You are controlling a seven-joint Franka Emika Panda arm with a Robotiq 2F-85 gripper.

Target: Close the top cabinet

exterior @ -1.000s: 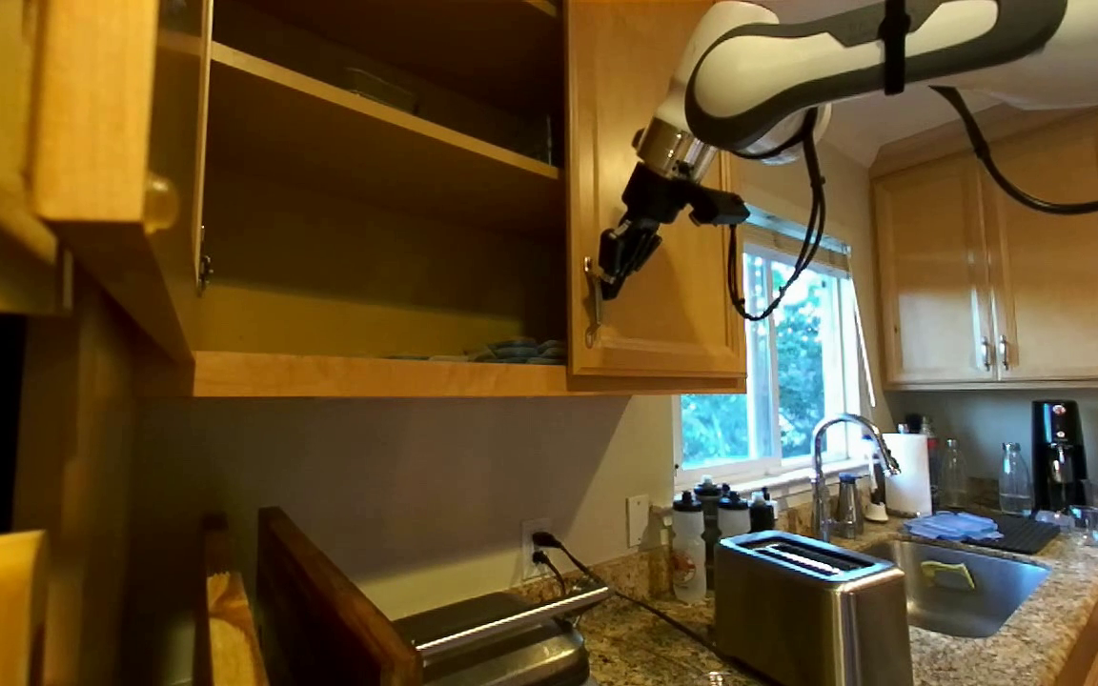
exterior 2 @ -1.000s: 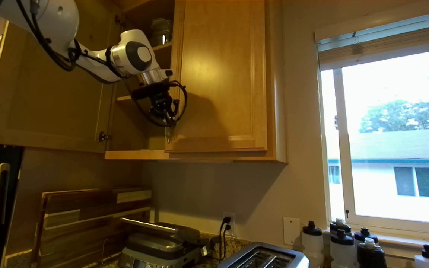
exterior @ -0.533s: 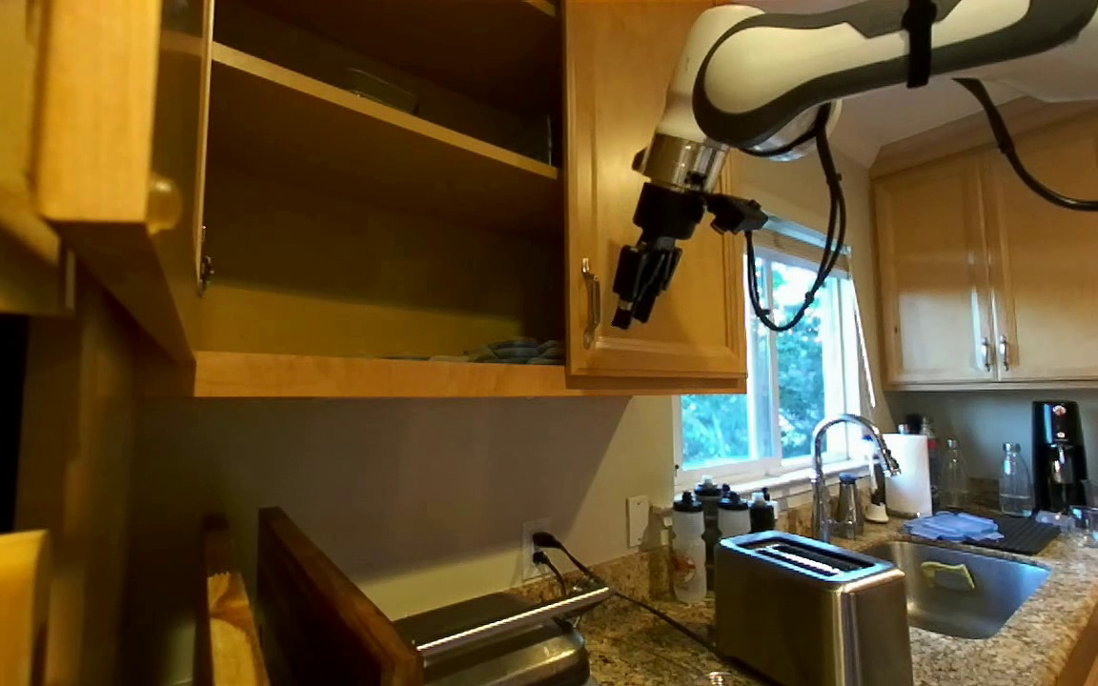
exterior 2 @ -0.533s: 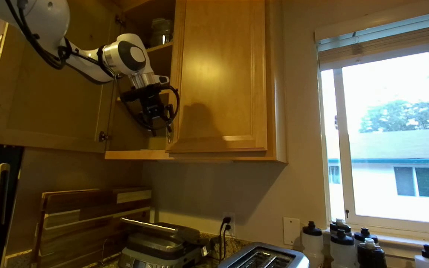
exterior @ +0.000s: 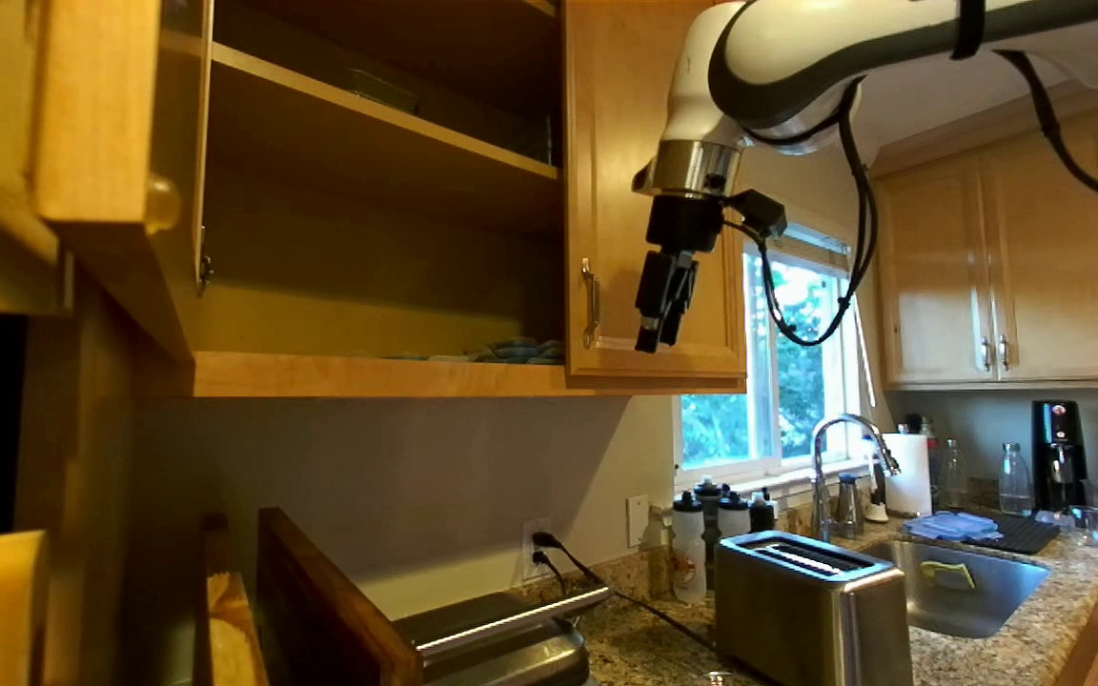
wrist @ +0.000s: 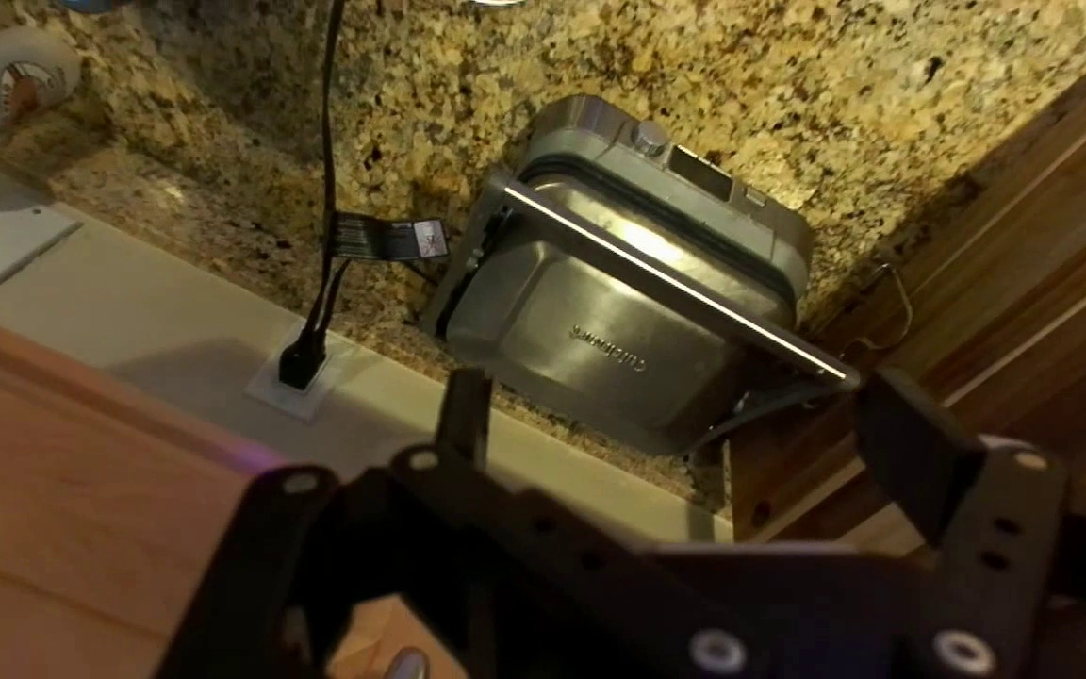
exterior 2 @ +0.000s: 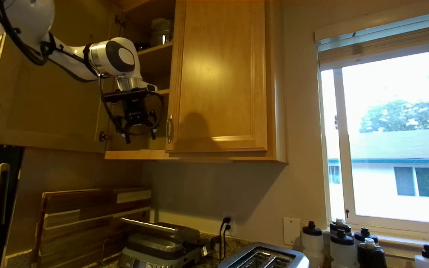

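The top cabinet (exterior: 377, 376) shows its bare lower edge and inner shelves in an exterior view. Its door with the dark handle (exterior 2: 169, 128) lies against the frame, shut or nearly so; that door panel (exterior 2: 218, 74) faces the room. The second door (exterior 2: 54, 93) stands swung wide out at the left, exposing the shelves. My gripper (exterior 2: 140, 137) hangs pointing down in front of the cabinet opening, apart from the handle. In the wrist view its fingers (wrist: 464, 415) are spread wide with nothing between them, so the gripper is open.
Below are a steel grill (wrist: 600, 339), upright wooden boards (exterior 2: 95, 219) and a toaster (exterior: 806, 610) on the granite counter. Several bottles (exterior 2: 343, 243) stand by the window (exterior 2: 385, 149). Dishes (exterior: 516, 351) lie inside the cabinet. Cables loop beside the gripper.
My gripper has opened and left the handle, moving away from the door, somewhat down and turning to point more straight downward. Both doors look about the same as before.
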